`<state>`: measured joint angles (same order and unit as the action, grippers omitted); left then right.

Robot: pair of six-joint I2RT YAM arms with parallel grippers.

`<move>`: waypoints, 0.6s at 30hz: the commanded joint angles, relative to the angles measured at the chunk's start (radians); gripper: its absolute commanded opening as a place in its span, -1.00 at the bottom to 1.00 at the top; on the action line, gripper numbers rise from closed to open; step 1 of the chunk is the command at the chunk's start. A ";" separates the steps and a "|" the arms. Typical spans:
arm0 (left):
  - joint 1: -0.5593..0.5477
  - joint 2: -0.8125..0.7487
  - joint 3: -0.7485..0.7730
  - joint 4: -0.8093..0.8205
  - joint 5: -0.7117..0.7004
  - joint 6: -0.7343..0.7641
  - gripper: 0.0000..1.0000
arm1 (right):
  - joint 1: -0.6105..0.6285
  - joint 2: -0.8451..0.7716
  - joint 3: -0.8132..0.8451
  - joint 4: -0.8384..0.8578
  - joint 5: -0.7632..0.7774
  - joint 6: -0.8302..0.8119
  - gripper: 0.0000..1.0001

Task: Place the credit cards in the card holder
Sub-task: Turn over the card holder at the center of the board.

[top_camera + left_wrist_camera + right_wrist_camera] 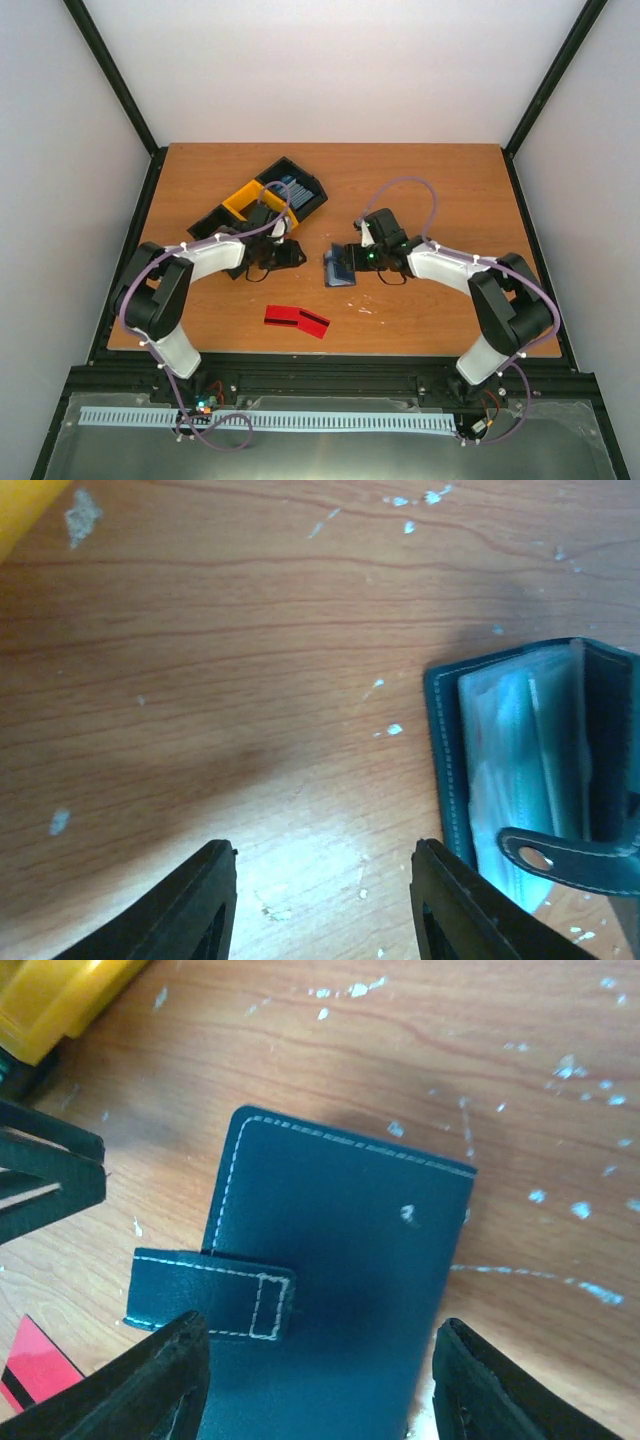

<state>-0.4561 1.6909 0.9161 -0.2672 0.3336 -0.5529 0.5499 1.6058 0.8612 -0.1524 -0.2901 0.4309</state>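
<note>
Closest to the near edge of the worktop (440, 190), the credit cards (297, 320) lie flat, none yet in the holder. They show as two red cards, each with a dark stripe. They are partly overlapped. Their long axis runs across the worktop, left to right, dipping slightly toward the near edge at its right end.

Beyond them, the two hands face each other across the middle. On the left hand (288, 256) the fingers are apart, with only bare wood between them in its wrist view. On the right hand (352, 262) the fingers are also apart, straddling the card holder (338, 271) from above. A sliver of worktop shows between one finger and the holder's edge, so I judge it not clamped. The holder lies just beside the left hand, on that hand's right. The left wrist view shows its cover partly lifted and pale clear sleeves inside. The right wrist view shows the dark cover with the snap tab (212, 1295) lying across one edge.

Governing relation: the cards sit closer to the near edge than either hand, almost straight back from the left hand and off to the left of the right hand. I judge that the left hand, being closer and free, should fetch them, closing across the short axis, while the right attends to the holder.

Farthest are the black and yellow bins (265, 200), behind the left hand and not concerned.
</note>
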 commanded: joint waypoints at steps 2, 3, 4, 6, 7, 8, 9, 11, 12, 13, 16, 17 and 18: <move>0.003 -0.070 -0.045 0.129 0.140 0.010 0.02 | 0.042 0.047 0.077 -0.184 0.086 0.037 0.20; 0.002 -0.085 -0.054 0.156 0.172 0.011 0.06 | 0.045 0.061 0.086 -0.208 0.095 0.052 0.19; 0.002 -0.093 -0.061 0.176 0.199 0.017 0.09 | 0.047 0.077 0.095 -0.223 0.094 0.058 0.18; 0.002 -0.102 -0.062 0.195 0.243 0.030 0.11 | 0.050 0.118 0.114 -0.253 0.081 0.059 0.13; 0.002 -0.106 -0.066 0.205 0.263 0.033 0.12 | 0.052 0.143 0.124 -0.263 0.069 0.054 0.11; 0.002 -0.109 -0.068 0.218 0.280 0.033 0.15 | 0.055 0.162 0.136 -0.278 0.061 0.049 0.09; 0.002 -0.111 -0.070 0.225 0.287 0.030 0.16 | 0.058 0.180 0.144 -0.286 0.057 0.046 0.07; 0.002 -0.105 -0.069 0.234 0.299 0.032 0.18 | 0.060 0.209 0.161 -0.304 0.053 0.045 0.04; 0.002 -0.100 -0.066 0.230 0.297 0.032 0.18 | 0.061 0.220 0.169 -0.315 0.057 0.049 0.04; 0.002 -0.094 -0.062 0.224 0.292 0.035 0.21 | 0.061 0.232 0.176 -0.326 0.062 0.054 0.04; 0.000 -0.061 -0.039 0.194 0.291 0.062 0.24 | 0.061 0.251 0.187 -0.361 0.097 0.084 0.03; -0.002 -0.049 -0.029 0.183 0.295 0.076 0.25 | 0.059 0.252 0.187 -0.370 0.106 0.091 0.03; -0.005 -0.037 -0.018 0.170 0.297 0.085 0.25 | 0.060 0.253 0.188 -0.378 0.107 0.099 0.04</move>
<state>-0.4564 1.6127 0.8520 -0.0822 0.6029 -0.5266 0.6018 1.8103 1.0603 -0.4213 -0.2363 0.4877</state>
